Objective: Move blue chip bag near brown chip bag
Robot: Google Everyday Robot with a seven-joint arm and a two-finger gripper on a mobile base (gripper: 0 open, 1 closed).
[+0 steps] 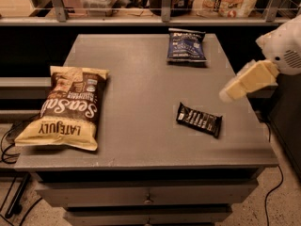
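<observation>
The blue chip bag [186, 45] lies flat at the far right of the grey table [141, 126], small and dark navy with white lettering. The brown chip bag [65, 107] lies at the table's left front, large and tan-brown with white script and "LATE JULY". My gripper [229, 93] hangs above the table's right edge, cream-coloured, pointing left and down. It is well in front of and to the right of the blue bag and touches nothing.
A black candy bar wrapper [199, 119] with white stripes lies right of centre, just below and left of the gripper. A shelf with a railing [162, 4] and packages runs behind the table. Cables [9, 145] lie on the floor at left.
</observation>
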